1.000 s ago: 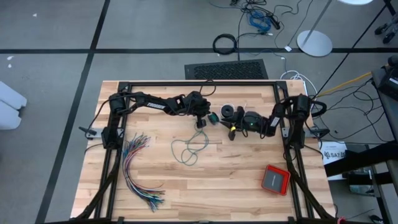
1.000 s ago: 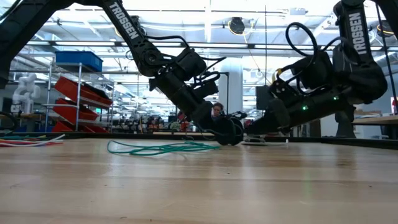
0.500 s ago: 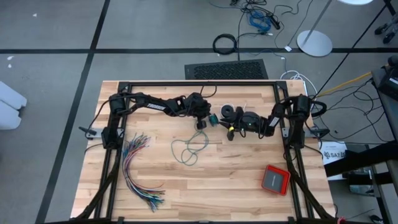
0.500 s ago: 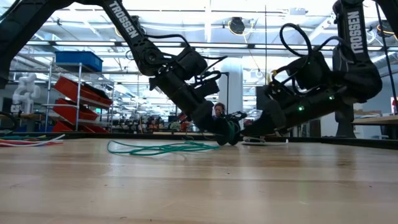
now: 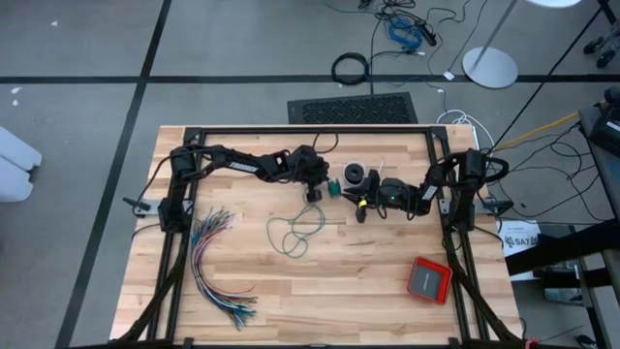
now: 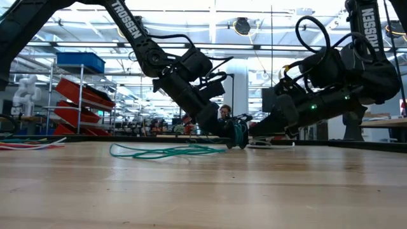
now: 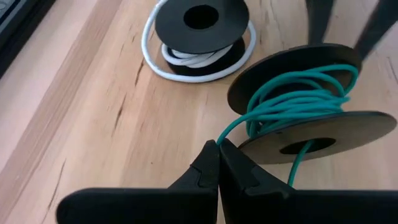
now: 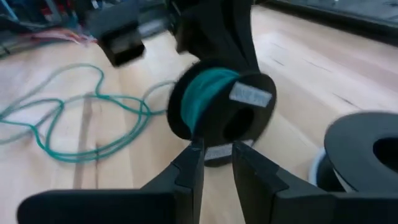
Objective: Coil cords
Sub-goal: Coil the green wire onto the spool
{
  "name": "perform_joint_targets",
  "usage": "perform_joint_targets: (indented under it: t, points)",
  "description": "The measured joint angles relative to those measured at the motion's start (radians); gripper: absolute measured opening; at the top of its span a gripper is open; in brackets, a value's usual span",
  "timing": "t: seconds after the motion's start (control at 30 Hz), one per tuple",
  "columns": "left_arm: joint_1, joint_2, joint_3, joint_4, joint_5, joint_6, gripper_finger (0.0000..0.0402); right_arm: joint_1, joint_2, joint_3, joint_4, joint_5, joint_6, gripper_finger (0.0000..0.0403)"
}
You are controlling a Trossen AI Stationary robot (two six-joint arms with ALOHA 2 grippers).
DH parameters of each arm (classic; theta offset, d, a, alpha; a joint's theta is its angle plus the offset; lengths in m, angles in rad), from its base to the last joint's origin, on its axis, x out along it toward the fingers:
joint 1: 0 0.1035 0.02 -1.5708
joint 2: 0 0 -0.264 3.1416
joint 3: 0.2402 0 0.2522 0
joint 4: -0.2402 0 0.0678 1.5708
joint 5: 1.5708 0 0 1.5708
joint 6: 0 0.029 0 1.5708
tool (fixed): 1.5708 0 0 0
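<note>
At the table's twelve o'clock centre, the right gripper [image 8: 214, 165], fingers part open and clear of the black flat-flanged plastic spool [image 8: 221, 112], is backing away from it while the clenched left gripper [image 7: 219, 163] is holding the thin teal-green cord [image 5: 295, 231], winding unfinished, slack remaining at six o'clock.

high: overhead, far | low: table-level, sideways | wrists: close | shared: teal spool [image 5: 332, 186]

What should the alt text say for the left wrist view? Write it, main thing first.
The left gripper, fingers shut, pinches a teal-green cord that runs up onto a black spool partly wound with it, tilted on the wooden table. Beyond it, a second black spool lies flat with white cord looped around it.
</note>
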Motion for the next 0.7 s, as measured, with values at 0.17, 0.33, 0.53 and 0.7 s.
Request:
perform_joint_targets:
  t: [0.17, 0.33, 0.53, 0.7]
  points:
    - [-0.006, 0.0, 0.0, 0.0, 0.0, 0.0, 0.0, -0.003, 0.0, 0.0, -0.09, 0.002, -0.004, 0.0071]
    - [-0.004, 0.0, 0.0, 0.0, 0.0, 0.0, 0.0, 0.011, -0.017, 0.0, -0.09, 0.001, -0.001, 0.0071]
    - [-0.005, 0.0, 0.0, -0.002, -0.001, 0.0, 0.0, 0.039, -0.092, -0.011, -0.127, 0.021, -0.014, 0.0073]
    - [-0.005, 0.0, 0.0, -0.006, -0.001, 0.0, 0.0, 0.076, -0.15, -0.04, -0.139, 0.134, -0.007, 0.011]
